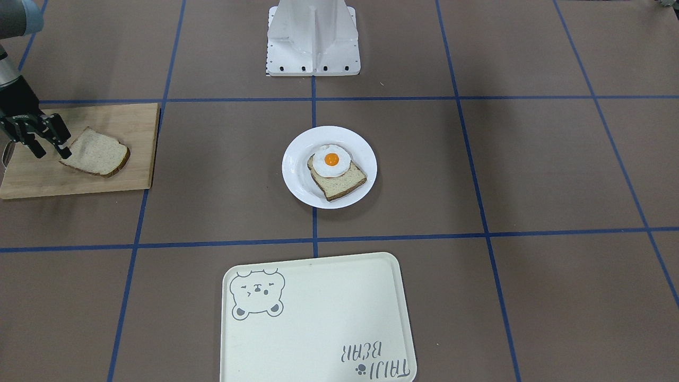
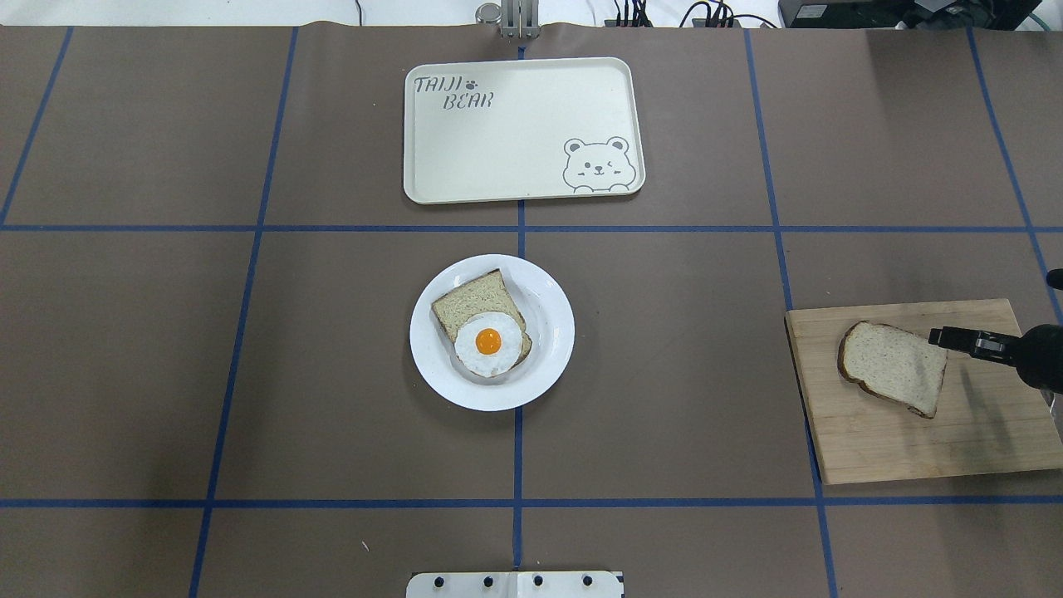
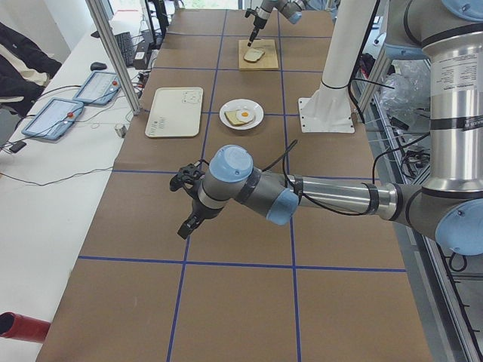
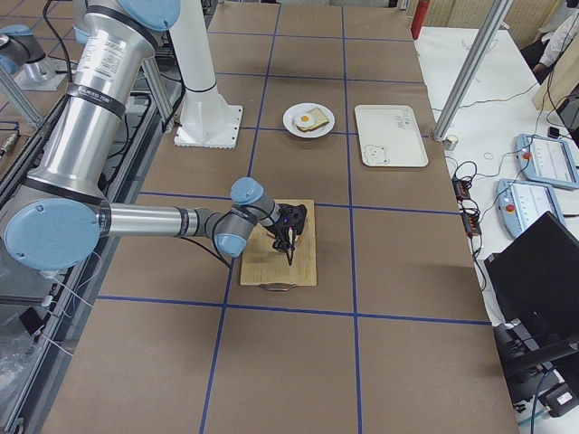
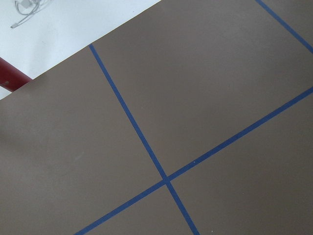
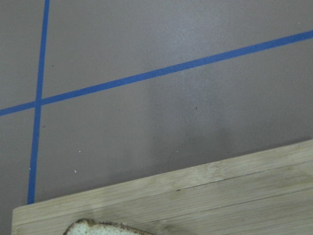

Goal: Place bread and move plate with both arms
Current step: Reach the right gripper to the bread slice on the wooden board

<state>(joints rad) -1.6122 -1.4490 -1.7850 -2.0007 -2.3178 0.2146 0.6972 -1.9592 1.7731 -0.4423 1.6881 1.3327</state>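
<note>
The right gripper [image 1: 53, 154], black with two fingers, points down over the table's end on the robot's right. Its fingers stand apart with nothing between them. The finger nearer the table's middle is above the edge of a slice of bread.

The left gripper [image 3: 189, 222] hangs above bare table, well apart from the right one, toward the opposite end. It shows only in the left side view, so I cannot tell whether its fingers are apart or together.

The brown table [image 2: 166, 374] spreads out from under both grippers and is crossed by blue tape lines [image 2: 249, 228].

A cream rectangular tray [image 2: 515, 141] with a bear drawing and the words "TAIJI BEAR" lies farthest from the right gripper. It is past the table's middle, on the side away from the robot.

A pale wooden cutting board [image 2: 913, 448] lies directly below the right gripper.

The round white plate [image 2: 548, 316] sits well apart from the right gripper, at the table's centre, between the robot's base and the tray.

The bread [image 2: 893, 365], pale with a dark crust, is on the cutting board just beside the right gripper's fingertips. Its edge near the finger lies flat, and its crust edge on the far side rests on the wood.

A second slice [image 2: 473, 303] lies on the plate, and a fried egg [image 2: 488, 342] sits on that slice.
</note>
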